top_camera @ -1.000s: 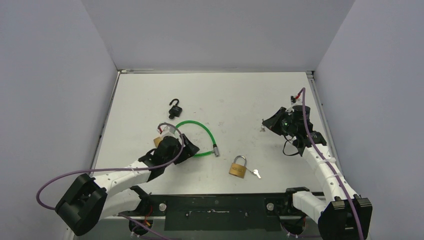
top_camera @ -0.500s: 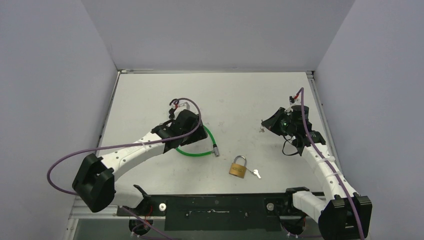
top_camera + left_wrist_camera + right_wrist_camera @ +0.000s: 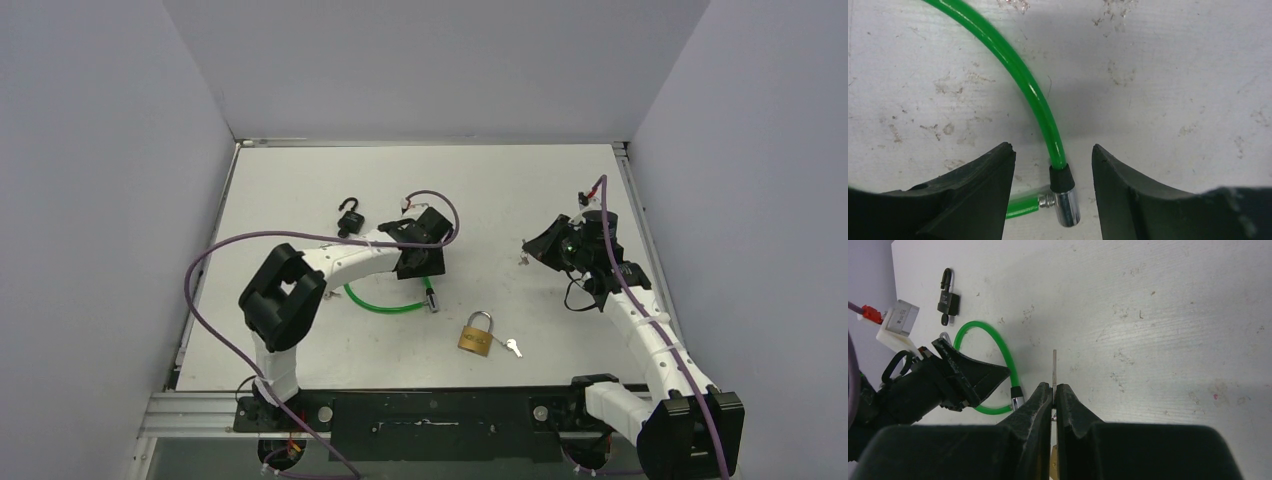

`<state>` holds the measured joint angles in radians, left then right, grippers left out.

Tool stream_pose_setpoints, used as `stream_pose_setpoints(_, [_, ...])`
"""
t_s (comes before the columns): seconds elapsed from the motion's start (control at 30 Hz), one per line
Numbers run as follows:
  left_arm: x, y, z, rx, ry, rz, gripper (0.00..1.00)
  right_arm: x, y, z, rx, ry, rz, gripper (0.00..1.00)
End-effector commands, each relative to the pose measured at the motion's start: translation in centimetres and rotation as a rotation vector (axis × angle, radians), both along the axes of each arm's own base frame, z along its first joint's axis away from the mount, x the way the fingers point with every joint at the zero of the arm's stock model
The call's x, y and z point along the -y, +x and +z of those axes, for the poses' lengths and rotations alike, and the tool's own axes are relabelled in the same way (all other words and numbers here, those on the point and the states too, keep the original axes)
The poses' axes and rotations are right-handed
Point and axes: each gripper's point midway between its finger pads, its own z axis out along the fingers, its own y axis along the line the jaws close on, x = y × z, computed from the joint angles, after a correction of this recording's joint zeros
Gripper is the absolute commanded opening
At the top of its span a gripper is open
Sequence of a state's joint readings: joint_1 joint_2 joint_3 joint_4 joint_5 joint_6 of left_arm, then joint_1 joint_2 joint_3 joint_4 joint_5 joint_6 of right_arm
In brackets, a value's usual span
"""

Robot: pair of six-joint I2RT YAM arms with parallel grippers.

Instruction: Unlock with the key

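The right hand (image 3: 1053,388) hides the bow of the key (image 3: 1053,367).

The white table (image 3: 300,180) carries a green cable lock (image 3: 385,309), brass padlock (image 3: 477,335) and black padlock (image 3: 349,217).

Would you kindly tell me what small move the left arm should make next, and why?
Probably lower the left gripper and close on the metal end of the green cable lock: its open fingers straddle it, and the right gripper holds the key ready.
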<state>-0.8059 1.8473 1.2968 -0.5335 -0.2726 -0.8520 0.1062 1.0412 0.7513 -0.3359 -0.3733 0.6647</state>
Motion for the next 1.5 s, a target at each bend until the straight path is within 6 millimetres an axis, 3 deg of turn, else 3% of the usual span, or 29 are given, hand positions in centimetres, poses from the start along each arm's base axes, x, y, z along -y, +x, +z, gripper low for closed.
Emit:
stream_pose_setpoints(0.0, [-0.5,0.1,-1.1,-0.030,0.137,-0.015,0.53,0.0,0.6,1.2,0.070,-0.017,0.010,0.00])
stream_pose_setpoints(0.43, [-0.2,-1.6,-5.6,-0.174,0.218,-0.038,0.32,1.3,0.8,1.9,0.086,-0.097,-0.038,0.00])
stream_pose_setpoints(0.6, [0.0,-2.1,-6.3,-0.195,0.188,-0.042,0.02,0.8,0.6,2.0,0.097,-0.115,-0.018,0.00])
stream_pose_setpoints(0.63, [0.2,-1.8,-6.0,-0.188,0.164,-0.039,0.00,0.6,0.6,2.0,0.102,-0.110,-0.006,0.00])
stream_pose_setpoints(0.73, [1.4,-0.4,-4.1,-0.143,0.038,-0.013,0.00,-1.0,0.5,2.4,0.136,-0.090,0.077,0.00])
stream_pose_setpoints(1.0, [3.1,4.0,5.8,-0.017,-0.284,0.077,0.00,-8.3,-1.9,5.8,0.344,0.006,0.413,0.00])
stream_pose_setpoints(1.2, [3.7,5.7,12.7,0.079,-0.583,0.071,0.00,-11.7,-4.0,5.7,0.411,0.021,0.578,0.00])
stream_pose_setpoints(1.47, [3.3,5.8,15.3,0.062,-0.753,0.103,0.00,-14.5,-5.0,2.7,0.380,-0.070,0.671,0.00])
